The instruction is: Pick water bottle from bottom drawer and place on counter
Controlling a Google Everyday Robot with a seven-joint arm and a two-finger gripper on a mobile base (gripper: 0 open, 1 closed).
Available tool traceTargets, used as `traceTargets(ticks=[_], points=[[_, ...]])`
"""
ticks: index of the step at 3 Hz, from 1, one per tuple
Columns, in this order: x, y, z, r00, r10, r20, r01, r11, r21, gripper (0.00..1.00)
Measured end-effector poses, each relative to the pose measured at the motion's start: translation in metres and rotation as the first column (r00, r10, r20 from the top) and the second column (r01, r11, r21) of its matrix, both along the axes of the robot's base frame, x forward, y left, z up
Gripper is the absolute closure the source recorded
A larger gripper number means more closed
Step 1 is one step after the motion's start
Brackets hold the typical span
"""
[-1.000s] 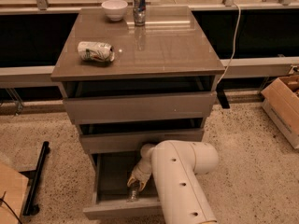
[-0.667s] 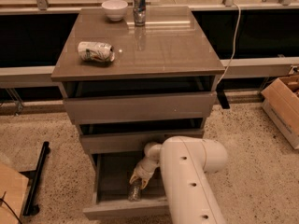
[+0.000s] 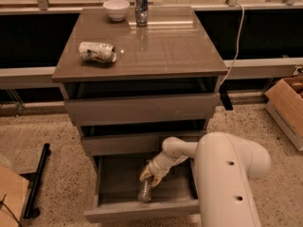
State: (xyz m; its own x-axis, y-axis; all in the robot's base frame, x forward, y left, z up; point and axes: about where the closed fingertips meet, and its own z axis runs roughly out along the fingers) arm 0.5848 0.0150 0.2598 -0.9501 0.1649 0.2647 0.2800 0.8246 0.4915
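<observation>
The water bottle, small and clear, is inside the open bottom drawer, near its middle, with its top end at my gripper. My gripper reaches down into the drawer from the right on a white arm, and its tan fingers are closed around the bottle's upper end. The glossy grey-brown counter tops the cabinet above. The two upper drawers are slightly ajar.
On the counter are a crushed white can at left, a white bowl and a slim silver can at the back. A cardboard box stands on the floor at right, and a black stand lies at left.
My arm and gripper have shifted a little to the right inside the bottom drawer, and the bottle has moved with them.
</observation>
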Motion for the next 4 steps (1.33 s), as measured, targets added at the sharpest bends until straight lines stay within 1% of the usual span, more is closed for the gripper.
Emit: traceTargets(ticks=[1, 2, 3, 4], points=[[-0.016, -0.035, 0.064, 0.9971, 0.074, 0.017, -0.075, 0.996, 0.048, 1.0], [-0.04, -0.075, 0.125, 0.9895, 0.141, 0.031, -0.141, 0.99, 0.01, 1.0], [-0.076, -0.112, 0.183, 0.9776, 0.199, 0.069, -0.196, 0.979, -0.051, 1.0], [-0.098, -0.148, 0.242, 0.9652, 0.242, 0.099, -0.223, 0.96, -0.17, 1.0]])
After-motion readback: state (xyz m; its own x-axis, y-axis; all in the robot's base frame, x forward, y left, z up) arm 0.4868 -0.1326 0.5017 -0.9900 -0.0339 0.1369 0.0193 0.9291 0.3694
